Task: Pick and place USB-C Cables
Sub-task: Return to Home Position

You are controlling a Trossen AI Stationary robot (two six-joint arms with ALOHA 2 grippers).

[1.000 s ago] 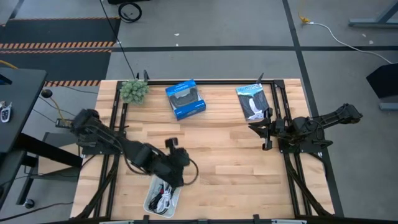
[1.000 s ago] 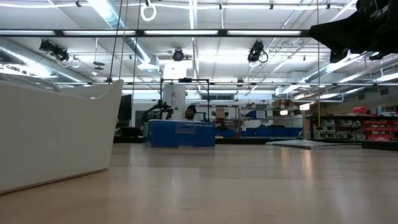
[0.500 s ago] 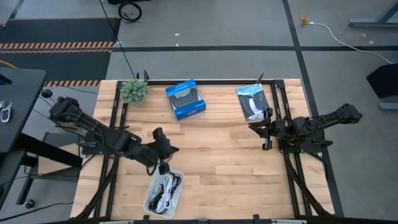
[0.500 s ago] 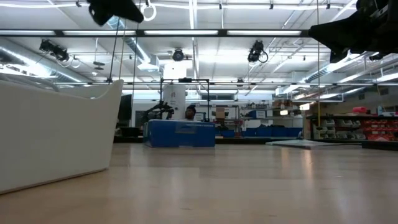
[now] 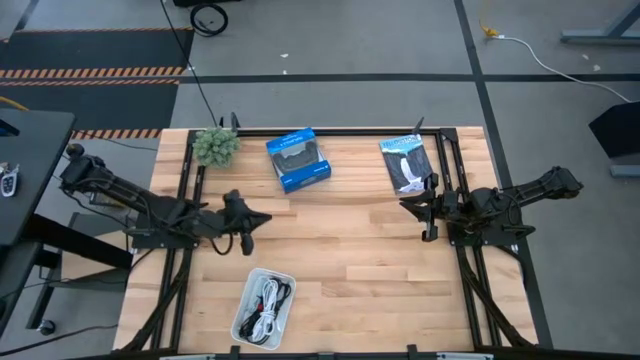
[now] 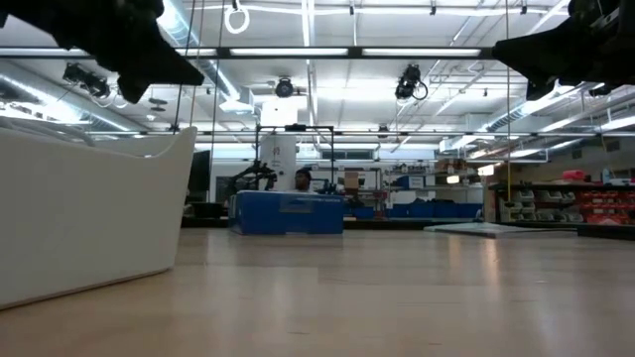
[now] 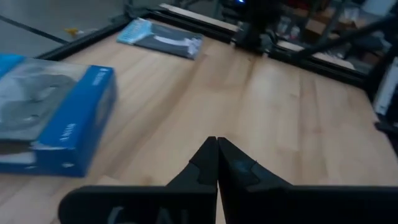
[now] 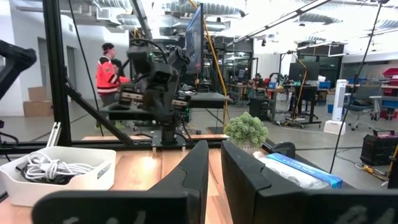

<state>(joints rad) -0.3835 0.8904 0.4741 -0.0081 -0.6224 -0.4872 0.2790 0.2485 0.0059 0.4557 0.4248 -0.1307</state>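
Note:
The USB-C cables lie in a white tray (image 5: 249, 293) at the table's near left. A white bundle (image 5: 262, 322) and black cable (image 5: 276, 292) show there, and the white bundle also shows in the right wrist view (image 8: 50, 169). I cannot make out a red band or a pale grey cable. My left gripper (image 5: 264, 220) (image 7: 216, 142) is shut and empty, above the table on the far side of the tray. My right gripper (image 5: 404, 206) (image 8: 214, 147) hovers at the table's right, its fingers a narrow gap apart, holding nothing.
A blue box (image 5: 298, 159) and a black packet (image 5: 407, 163) lie along the far edge, with a small green plant (image 5: 215, 146) at the far left. Black frame rails (image 5: 190, 200) run along the table's sides. A person in an orange jacket (image 8: 107, 74) stands beyond the table.
My left gripper has drawn back from over the tray toward the table's far and left side and has come lower. The black cable still lies inside the tray.

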